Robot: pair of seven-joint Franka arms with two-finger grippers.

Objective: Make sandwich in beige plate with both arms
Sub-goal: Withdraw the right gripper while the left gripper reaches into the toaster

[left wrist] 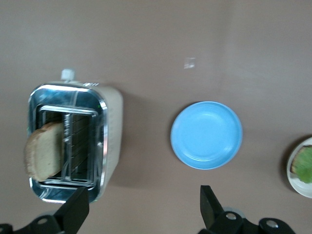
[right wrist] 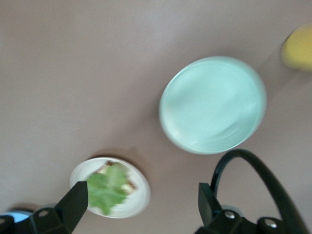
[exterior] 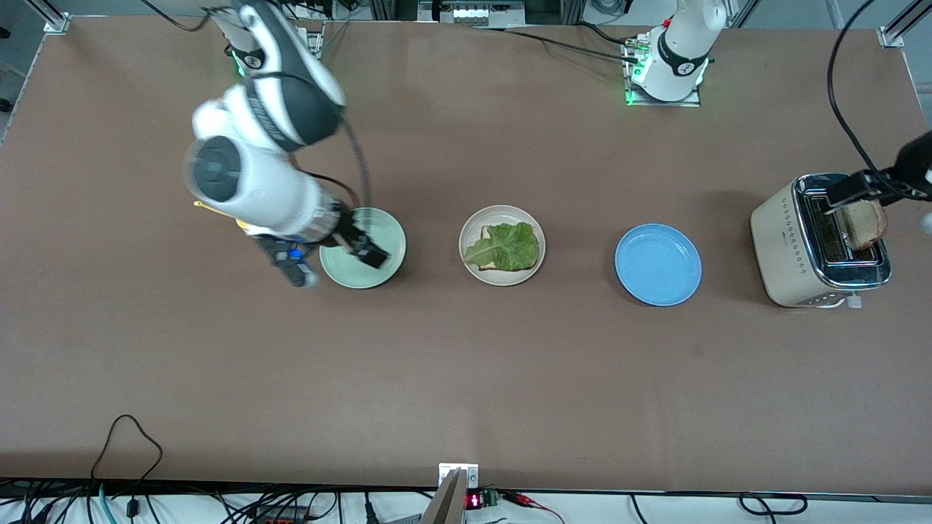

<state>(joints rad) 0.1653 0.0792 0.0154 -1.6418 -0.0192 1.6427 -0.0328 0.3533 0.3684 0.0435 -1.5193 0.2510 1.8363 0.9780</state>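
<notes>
Beige plate (exterior: 470, 223) holds bread and lettuce (exterior: 504, 246); the last slice (exterior: 864, 223) stands in the toaster (exterior: 783, 247), beneath the left end effector (left wrist: 144, 207), fingers wide, empty.

White right arm (exterior: 251, 182) with black joint bands, looped black cable, black fingers (right wrist: 73, 204) (blue-lit buttons beside the mint-green plate (exterior: 386, 273))

Bright even overhead light, soft shadows, right arm (exterior: 255, 182) motion-blurred, right wrist view smeared, no glare
</notes>
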